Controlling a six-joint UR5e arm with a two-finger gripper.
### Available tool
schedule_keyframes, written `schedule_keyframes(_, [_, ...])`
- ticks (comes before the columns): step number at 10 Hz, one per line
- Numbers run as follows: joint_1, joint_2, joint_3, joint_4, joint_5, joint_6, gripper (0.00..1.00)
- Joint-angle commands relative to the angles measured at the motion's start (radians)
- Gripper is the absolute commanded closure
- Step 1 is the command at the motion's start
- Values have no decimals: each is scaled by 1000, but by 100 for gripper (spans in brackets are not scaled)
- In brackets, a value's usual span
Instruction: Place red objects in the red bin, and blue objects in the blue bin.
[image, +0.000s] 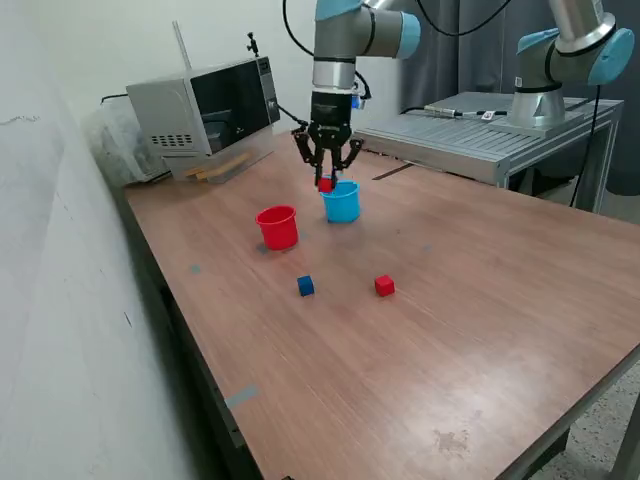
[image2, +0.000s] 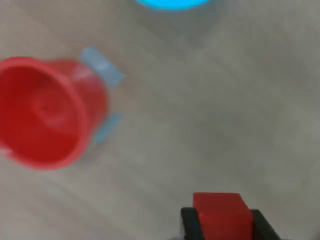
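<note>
My gripper (image: 325, 183) is shut on a red cube (image: 325, 184) and holds it in the air, in front of the light blue cup (image: 341, 202) in the exterior view. In the wrist view the held red cube (image2: 221, 214) sits between the two black fingers (image2: 190, 222). The red cup (image: 278, 227) stands upright on the table, to the exterior view's left of the blue cup; it shows empty in the wrist view (image2: 42, 112). Only the blue cup's rim (image2: 172, 4) shows there. A second red cube (image: 384, 285) and one dark blue cube (image: 305, 286) lie on the table nearer the camera. The other blue cube is not in view.
A microwave (image: 205, 105) stands at the table's (image: 450, 340) far corner on the exterior view's left. A second arm (image: 560, 50) on a metal bench (image: 470, 135) stands at the back right. Blue tape pieces (image2: 102, 67) lie by the red cup.
</note>
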Motion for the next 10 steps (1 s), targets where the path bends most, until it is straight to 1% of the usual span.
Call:
schedule_keyframes(1, [-5, 37, -165, 24, -122, 504, 100])
schedule_keyframes(2, [-13, 68, -176, 41, -130, 562, 100])
schedule_keyframes(3, [-26, 94, -188, 43, -147, 574, 100])
schedule_keyframes(4, [-37, 121, -202, 43, -173, 579, 100])
schedule_keyframes(5, [-57, 150, -220, 43, -178, 614, 100])
schedule_keyframes(6, [-63, 178, -240, 43, -176, 622, 100])
schedule_keyframes(8, [-70, 213, -259, 41, -176, 623, 100])
schedule_keyframes(10, [-86, 218, -260, 41, -173, 623, 100])
